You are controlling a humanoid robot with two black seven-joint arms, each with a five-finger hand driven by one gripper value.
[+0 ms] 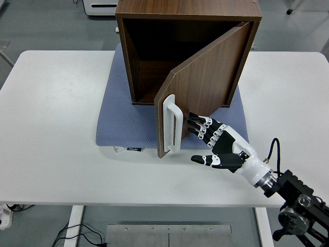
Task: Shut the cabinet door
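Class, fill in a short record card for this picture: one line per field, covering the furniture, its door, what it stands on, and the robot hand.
Cabinet: dark brown wooden box cabinet, inside looks empty
Door: brown wooden door, hinged on the right, about half shut
Handle: white bar handle, near the door's free edge
Underlay: blue-grey mat on white table
Right robot hand: fingers extended toward door's outer face, grasping nothing
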